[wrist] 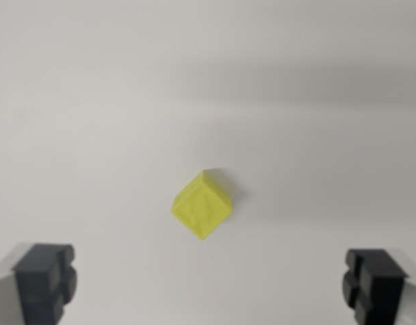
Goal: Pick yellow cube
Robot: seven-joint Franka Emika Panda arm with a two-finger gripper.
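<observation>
A small yellow cube (202, 204) lies on a plain white surface (208, 88), turned so one corner points toward me. It sits near the middle of the wrist view, slightly below centre. My gripper (209, 284) is open, with its two black fingertips at the bottom corners: one fingertip (47, 281) at the wrist view's left, the other fingertip (372, 284) at the wrist view's right. The cube lies above the line between them, not touched by either finger. Nothing is held.
A soft grey shadow band crosses the white surface in the upper right part of the view. No other objects show.
</observation>
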